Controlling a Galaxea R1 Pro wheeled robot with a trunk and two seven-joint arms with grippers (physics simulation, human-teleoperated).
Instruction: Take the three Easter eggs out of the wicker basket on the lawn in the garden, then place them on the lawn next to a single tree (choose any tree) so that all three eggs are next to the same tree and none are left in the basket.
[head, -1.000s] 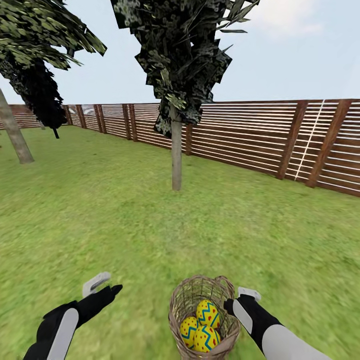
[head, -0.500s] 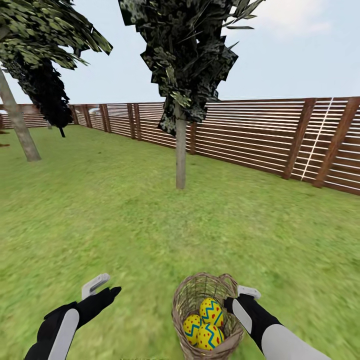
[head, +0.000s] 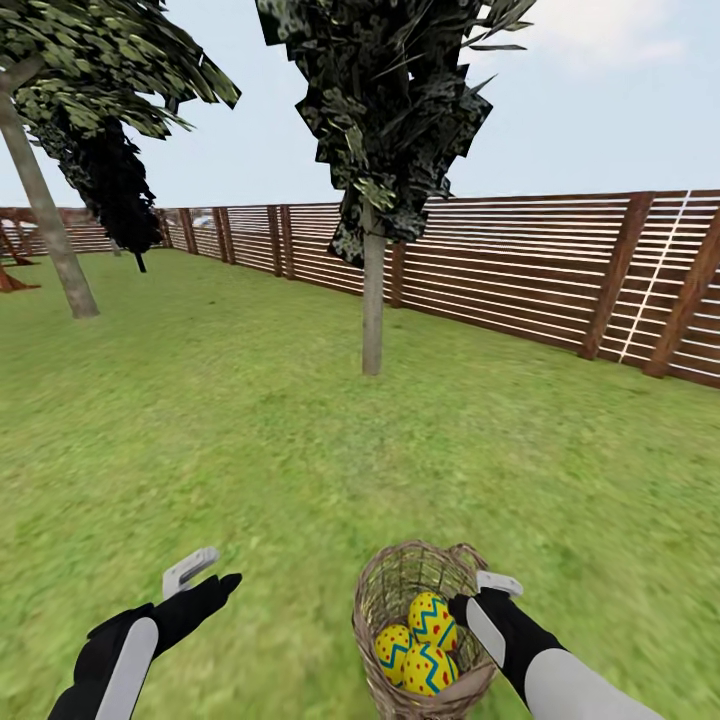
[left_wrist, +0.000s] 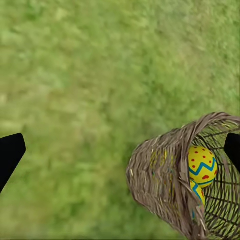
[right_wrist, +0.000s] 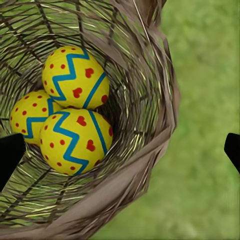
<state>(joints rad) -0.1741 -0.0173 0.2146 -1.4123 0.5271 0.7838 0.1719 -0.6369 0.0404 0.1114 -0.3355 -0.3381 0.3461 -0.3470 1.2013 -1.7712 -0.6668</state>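
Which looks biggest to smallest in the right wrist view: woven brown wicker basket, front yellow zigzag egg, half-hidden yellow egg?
1. Woven brown wicker basket.
2. Front yellow zigzag egg.
3. Half-hidden yellow egg, though it is partly covered and farther back, so its true size is unsure.

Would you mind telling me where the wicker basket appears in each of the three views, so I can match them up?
Head view: basket at bottom centre-right, beside the right gripper.
Left wrist view: basket at the lower right, seen from its side, over the lawn.
Right wrist view: basket across the left and centre, seen into its mouth.
Shared landmark: the yellow eggs inside the basket.
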